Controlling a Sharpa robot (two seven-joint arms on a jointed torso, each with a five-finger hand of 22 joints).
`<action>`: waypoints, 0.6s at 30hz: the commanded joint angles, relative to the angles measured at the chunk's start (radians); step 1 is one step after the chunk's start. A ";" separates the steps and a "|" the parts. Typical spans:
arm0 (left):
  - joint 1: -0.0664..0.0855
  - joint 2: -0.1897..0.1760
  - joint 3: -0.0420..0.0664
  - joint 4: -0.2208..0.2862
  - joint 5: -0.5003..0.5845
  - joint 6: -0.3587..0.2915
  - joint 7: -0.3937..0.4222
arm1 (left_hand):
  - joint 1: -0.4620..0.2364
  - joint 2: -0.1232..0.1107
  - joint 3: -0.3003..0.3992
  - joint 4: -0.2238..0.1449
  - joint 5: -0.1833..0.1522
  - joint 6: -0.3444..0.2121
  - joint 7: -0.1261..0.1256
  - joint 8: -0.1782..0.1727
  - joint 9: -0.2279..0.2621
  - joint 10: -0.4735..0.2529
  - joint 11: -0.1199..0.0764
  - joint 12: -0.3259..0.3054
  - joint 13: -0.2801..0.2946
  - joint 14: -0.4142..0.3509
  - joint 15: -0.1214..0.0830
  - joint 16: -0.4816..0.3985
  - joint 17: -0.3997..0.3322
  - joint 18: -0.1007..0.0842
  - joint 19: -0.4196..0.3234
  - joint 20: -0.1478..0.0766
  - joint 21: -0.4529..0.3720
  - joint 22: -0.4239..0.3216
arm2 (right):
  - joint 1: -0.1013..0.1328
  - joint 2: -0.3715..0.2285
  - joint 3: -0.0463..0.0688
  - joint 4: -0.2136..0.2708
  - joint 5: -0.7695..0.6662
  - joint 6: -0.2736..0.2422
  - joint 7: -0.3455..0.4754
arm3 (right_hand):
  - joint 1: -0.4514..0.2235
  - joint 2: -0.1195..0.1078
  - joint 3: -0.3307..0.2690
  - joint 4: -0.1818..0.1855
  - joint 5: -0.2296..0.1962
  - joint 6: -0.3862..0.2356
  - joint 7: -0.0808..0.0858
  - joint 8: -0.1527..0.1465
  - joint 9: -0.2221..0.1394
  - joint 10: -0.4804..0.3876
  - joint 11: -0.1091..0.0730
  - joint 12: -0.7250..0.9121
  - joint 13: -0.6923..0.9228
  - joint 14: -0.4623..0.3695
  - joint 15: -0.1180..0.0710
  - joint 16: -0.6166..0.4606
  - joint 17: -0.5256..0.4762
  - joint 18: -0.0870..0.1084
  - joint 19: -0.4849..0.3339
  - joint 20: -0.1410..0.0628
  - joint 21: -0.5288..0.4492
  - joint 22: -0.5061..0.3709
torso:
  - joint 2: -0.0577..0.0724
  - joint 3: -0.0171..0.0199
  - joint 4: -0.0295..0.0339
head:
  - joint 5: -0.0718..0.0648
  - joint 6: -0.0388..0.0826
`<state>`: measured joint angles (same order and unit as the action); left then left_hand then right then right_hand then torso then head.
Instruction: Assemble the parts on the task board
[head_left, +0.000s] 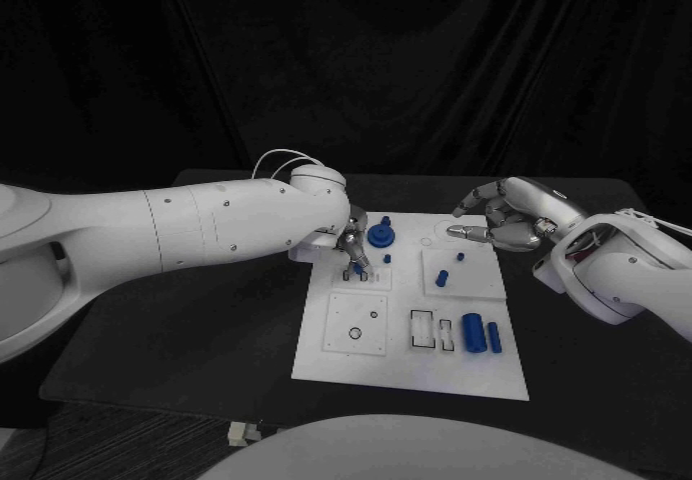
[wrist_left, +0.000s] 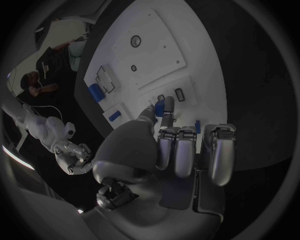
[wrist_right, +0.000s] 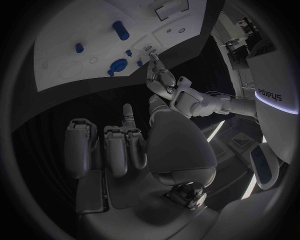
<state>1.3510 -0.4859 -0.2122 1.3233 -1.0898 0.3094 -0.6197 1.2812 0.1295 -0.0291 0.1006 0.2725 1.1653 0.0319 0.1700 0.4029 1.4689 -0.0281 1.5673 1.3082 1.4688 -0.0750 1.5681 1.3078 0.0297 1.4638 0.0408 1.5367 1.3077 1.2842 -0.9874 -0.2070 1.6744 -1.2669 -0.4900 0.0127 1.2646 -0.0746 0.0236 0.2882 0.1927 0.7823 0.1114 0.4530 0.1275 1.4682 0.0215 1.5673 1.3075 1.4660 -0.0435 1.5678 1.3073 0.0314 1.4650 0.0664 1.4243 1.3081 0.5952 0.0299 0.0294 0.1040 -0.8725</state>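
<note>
Head view: left hand (head_left: 351, 248) pinches a small blue part (wrist_left: 167, 106) over the task board (head_left: 411, 375) far-left slots; next, seat it squarely. Right hand (head_left: 508, 222) hovers far-right, curled, empty.

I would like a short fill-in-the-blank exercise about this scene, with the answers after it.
1. The left hand holds a small ____ part above the board.
2. The right hand holds ____.
3. The board's colour is ____.
4. The table under the board is ____.

Missing words: blue; nothing; white; black
</note>
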 joint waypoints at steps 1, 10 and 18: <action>0.003 -0.004 0.001 0.005 0.108 -0.012 -0.040 | -0.011 -0.001 0.013 -0.003 0.003 -0.004 0.004 -0.006 0.001 0.102 -0.006 0.003 0.263 0.102 -0.006 0.003 0.263 -0.012 0.057 -0.008 -0.003 0.201 | -0.003 0.000 0.001 -0.001 -0.007 0.011 -0.021 | 0.012 0.000 0.004 -0.004 0.006 0.008 -0.001 -0.004 -0.001 0.103 0.006 0.004 0.263 0.105 0.006 0.003 0.263 0.009 0.025 0.005 -0.003 0.209 | -0.002 0.0007 0.0007 | 0.002 0.000; 0.003 -0.008 0.001 0.004 0.134 -0.028 -0.057 | -0.021 -0.004 0.022 0.003 0.004 -0.003 0.004 -0.007 0.005 0.102 -0.006 0.003 0.263 0.102 -0.006 0.003 0.263 -0.013 0.058 -0.008 -0.003 0.202 | -0.006 0.003 0.001 -0.004 -0.007 0.017 -0.024 | 0.016 0.002 0.004 -0.003 0.006 0.006 -0.001 -0.006 -0.003 0.103 0.006 0.004 0.263 0.105 0.006 0.003 0.263 0.010 0.022 0.005 -0.008 0.208 | 0.001 -0.0005 -0.0003 | 0.008 0.000; -0.001 0.000 0.000 -0.006 0.138 -0.044 -0.068 | -0.035 -0.007 0.031 0.013 0.002 -0.005 0.005 -0.010 0.008 0.102 -0.005 0.003 0.263 0.102 -0.006 0.003 0.263 -0.013 0.060 -0.008 -0.002 0.204 | -0.009 0.005 0.001 -0.006 -0.007 0.020 -0.025 | 0.020 0.004 0.004 -0.004 0.008 0.005 0.000 -0.007 -0.004 0.103 0.006 0.004 0.263 0.105 0.006 0.003 0.263 0.011 0.021 0.006 -0.011 0.207 | 0.002 -0.0002 0.0005 | 0.010 0.000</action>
<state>1.3513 -0.4885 -0.2128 1.3173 -0.9743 0.2840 -0.6771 1.2576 0.1219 -0.0003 0.1105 0.2725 1.1649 0.0322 0.1662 0.4097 1.4667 -0.0300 1.5672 1.3075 1.4688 -0.0749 1.5681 1.3076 0.0296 1.4675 0.0372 1.5367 1.3076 1.2784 -0.9831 -0.2067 1.6687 -1.2676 -0.4779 0.0057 1.2765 -0.0709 0.0236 0.2882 0.1968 0.7823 0.1113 0.4489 0.1251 1.4682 0.0215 1.5673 1.3073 1.4660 -0.0435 1.5678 1.3074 0.0314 1.4650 0.0664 1.4201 1.3079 0.5964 0.0298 0.0300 0.1135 -0.8725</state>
